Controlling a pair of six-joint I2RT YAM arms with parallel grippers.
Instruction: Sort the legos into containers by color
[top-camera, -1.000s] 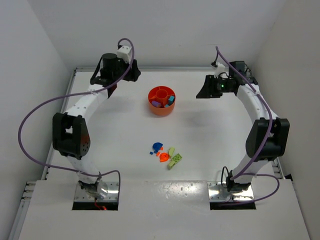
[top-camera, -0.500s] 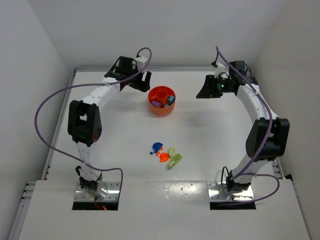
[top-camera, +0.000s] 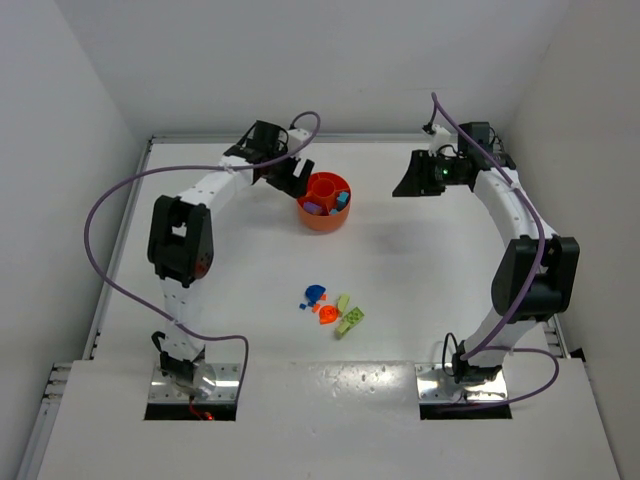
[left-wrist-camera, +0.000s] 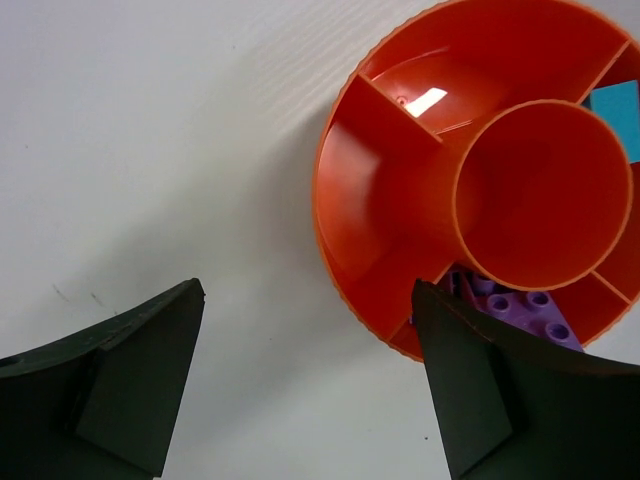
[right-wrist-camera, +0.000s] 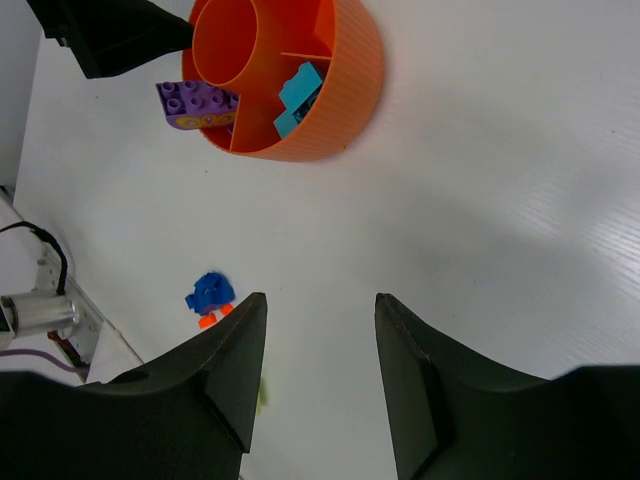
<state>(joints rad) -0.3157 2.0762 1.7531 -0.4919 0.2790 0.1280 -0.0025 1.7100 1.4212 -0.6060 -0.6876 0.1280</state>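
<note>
White walls close in a white table (top-camera: 420, 260). One orange tray (top-camera: 322, 222) stands near the middle of the far edge.

Since a second ago the left arm has swung from the far left corner toward the tray. The left tool (left-wrist-camera: 308, 290) now hangs just beside the tray's left rim, not touching it. Its fingers have spread wider and now stand wide apart with nothing between them. The right arm has not moved.

The left arm rises from the near left edge, its elbow high and its forearm reaching right along the far edge, with the tool facing down. The right arm climbs from the near right edge and bends back toward the far right. The right tool (right-wrist-camera: 320, 300) faces the tray from well apart, its fingers partly spread and empty.

In the tray, one purple lego (right-wrist-camera: 195, 103) lies tilted in a wedge. Teal legos (right-wrist-camera: 300, 85), two as far as I can tell, sit in the next wedge. Four loose legos lie together toward the middle of the near edge: one blue (top-camera: 315, 294), one orange (top-camera: 326, 314) and two pale green (top-camera: 351, 320). Smaller bits beside them are too small to count.
</note>
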